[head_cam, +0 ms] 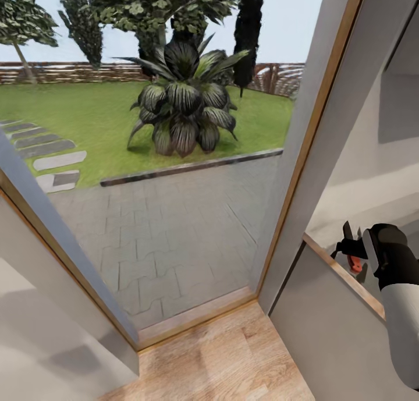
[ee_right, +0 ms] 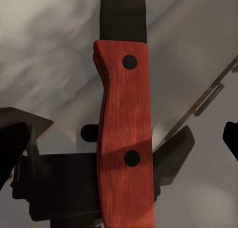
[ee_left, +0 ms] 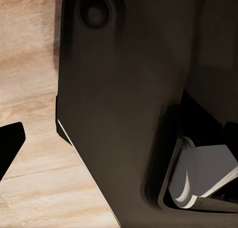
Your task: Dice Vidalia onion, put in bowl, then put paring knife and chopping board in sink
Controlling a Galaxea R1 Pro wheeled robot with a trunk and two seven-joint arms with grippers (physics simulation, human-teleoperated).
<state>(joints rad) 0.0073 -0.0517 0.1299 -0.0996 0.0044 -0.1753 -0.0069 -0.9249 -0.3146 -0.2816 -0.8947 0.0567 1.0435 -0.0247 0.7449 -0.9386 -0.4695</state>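
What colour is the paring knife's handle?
Red-orange wood grain with two dark rivets; the paring knife shows best in the right wrist view.

right gripper [head_cam: 351, 251] open around paring knife [ee_right: 121, 148]

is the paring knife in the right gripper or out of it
Out of it: the right gripper is open around the paring knife, its fingers clear of the red handle.
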